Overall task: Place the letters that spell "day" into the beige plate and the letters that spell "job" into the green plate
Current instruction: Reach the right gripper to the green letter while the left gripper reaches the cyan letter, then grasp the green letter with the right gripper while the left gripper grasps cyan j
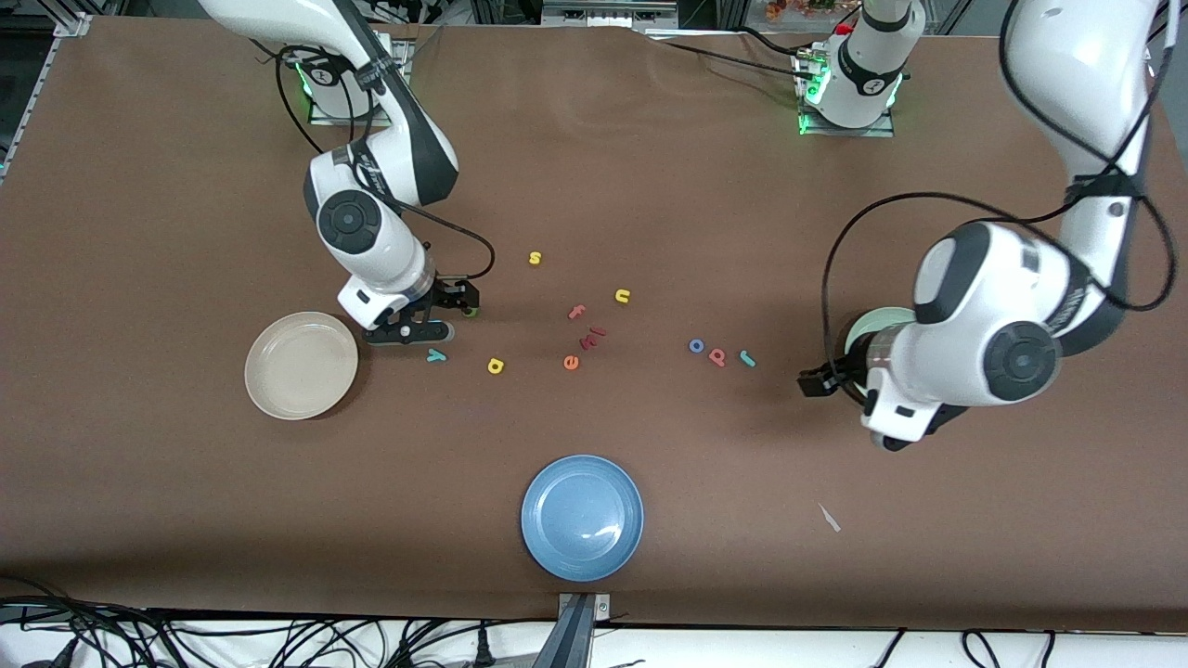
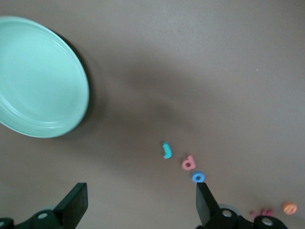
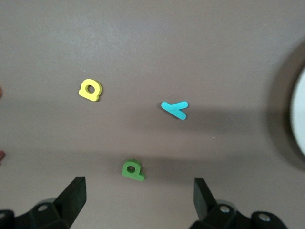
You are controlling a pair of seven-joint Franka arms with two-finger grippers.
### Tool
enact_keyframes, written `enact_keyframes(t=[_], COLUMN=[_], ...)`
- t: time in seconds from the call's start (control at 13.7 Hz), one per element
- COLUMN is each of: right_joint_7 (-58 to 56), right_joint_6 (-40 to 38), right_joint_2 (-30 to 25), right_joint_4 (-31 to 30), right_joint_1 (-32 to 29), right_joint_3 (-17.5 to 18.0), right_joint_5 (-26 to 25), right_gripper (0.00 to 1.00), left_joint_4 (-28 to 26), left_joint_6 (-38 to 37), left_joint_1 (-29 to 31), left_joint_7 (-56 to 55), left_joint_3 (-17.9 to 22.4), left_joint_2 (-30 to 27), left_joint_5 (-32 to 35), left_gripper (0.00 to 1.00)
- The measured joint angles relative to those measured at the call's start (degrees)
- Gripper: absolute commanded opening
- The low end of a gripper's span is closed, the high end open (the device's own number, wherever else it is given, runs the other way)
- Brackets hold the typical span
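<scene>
The beige plate [image 1: 302, 365] lies bare toward the right arm's end. My right gripper [image 3: 138, 205] is open, low over the table beside that plate, and holds nothing. The green "d" [image 3: 132, 170] lies just ahead of its fingers. The teal "y" [image 1: 436, 355] and yellow "a" [image 1: 496, 366] lie nearer the front camera. The blue "o" [image 1: 696, 346], salmon "b" [image 1: 716, 356] and teal "j" [image 1: 747, 358] sit in a row. My left gripper [image 2: 140, 205] is open and holds nothing, over the table between that row and the green plate [image 2: 38, 76]. The left arm hides most of that plate in the front view.
A blue plate [image 1: 582, 517] sits near the front edge. Mid-table lie a yellow "s" [image 1: 535, 258], yellow "u" [image 1: 622, 296], pink "f" [image 1: 576, 312], a red letter [image 1: 594, 339] and orange "e" [image 1: 571, 363]. A small white scrap [image 1: 829, 518] lies toward the left arm's end.
</scene>
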Motion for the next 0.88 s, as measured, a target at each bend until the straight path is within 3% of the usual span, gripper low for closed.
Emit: enact_keyframes(t=[0.44, 0.58, 0.88], right_joint_7=[0.0, 0.0, 0.09], right_joint_6=[4.35, 6.12, 7.96], right_joint_2=[5.29, 5.4, 5.45], right_joint_4=[-0.56, -2.42, -3.94], right_joint_1=[1.55, 1.55, 1.55], right_joint_3=[0.41, 0.53, 0.98], right_joint_5=[0.0, 0.0, 0.02], right_gripper=[0.99, 0.99, 0.95], left_joint_4=[-10.74, -13.42, -17.68], left_joint_6=[14.22, 18.96, 24.35], left_joint_1=[-1.87, -2.65, -3.23], left_joint_7=[-13.49, -15.2, -16.43], left_joint_3=[-0.07, -0.08, 0.05], left_joint_2=[1.16, 1.2, 2.8], left_joint_5=[0.0, 0.0, 0.0], left_gripper=[0.91, 0.82, 0.75])
